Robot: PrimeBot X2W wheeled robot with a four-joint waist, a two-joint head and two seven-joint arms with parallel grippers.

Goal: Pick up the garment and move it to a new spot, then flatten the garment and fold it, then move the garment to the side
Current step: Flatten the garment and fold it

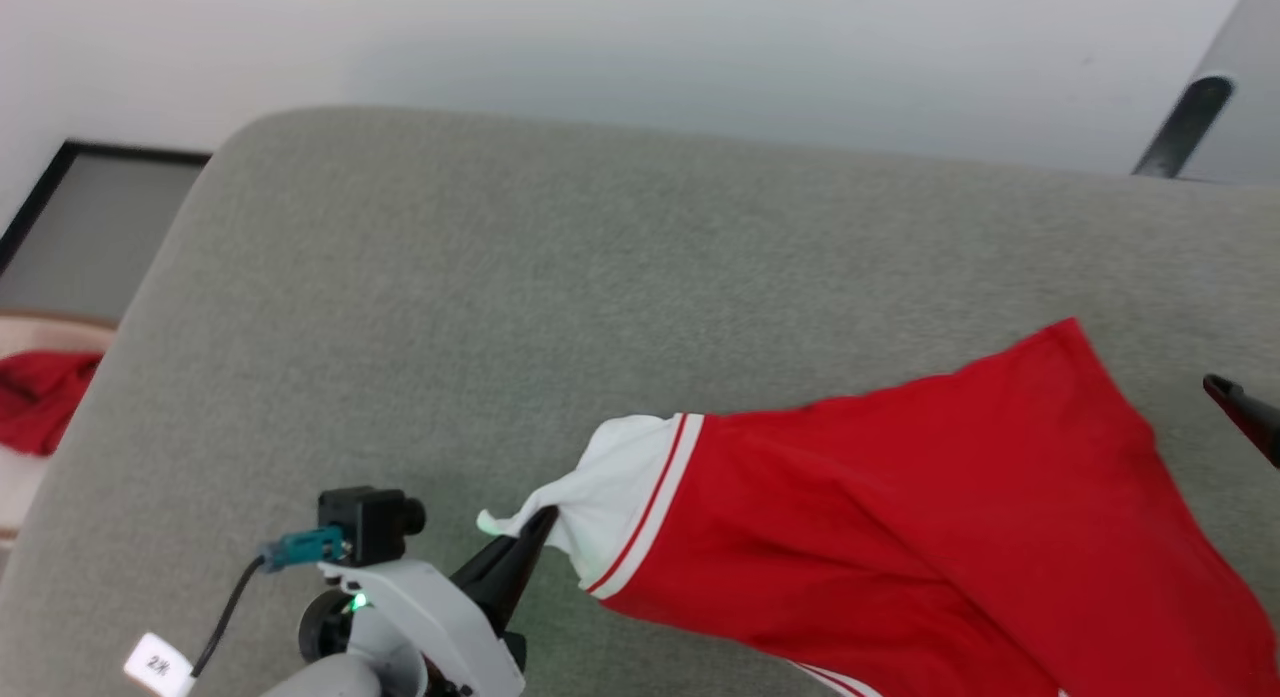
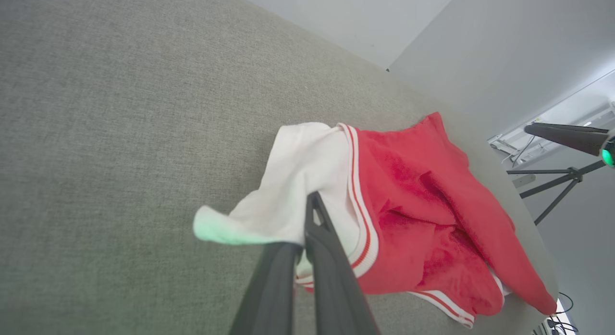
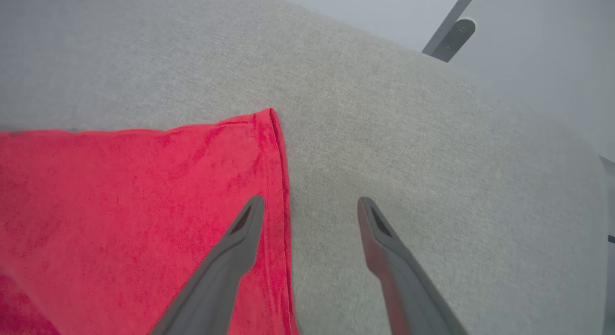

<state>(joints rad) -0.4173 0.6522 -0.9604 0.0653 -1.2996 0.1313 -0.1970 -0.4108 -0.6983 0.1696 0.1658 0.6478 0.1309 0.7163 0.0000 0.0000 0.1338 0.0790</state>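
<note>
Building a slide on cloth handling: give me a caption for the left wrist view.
Left gripper shut on the garment by its white sleeve, red body crumpled on the grey table.

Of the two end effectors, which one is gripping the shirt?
The left end effector, shut on the white sleeve of the shirt. The right end effector is open over the red edge, holding nothing.
</note>
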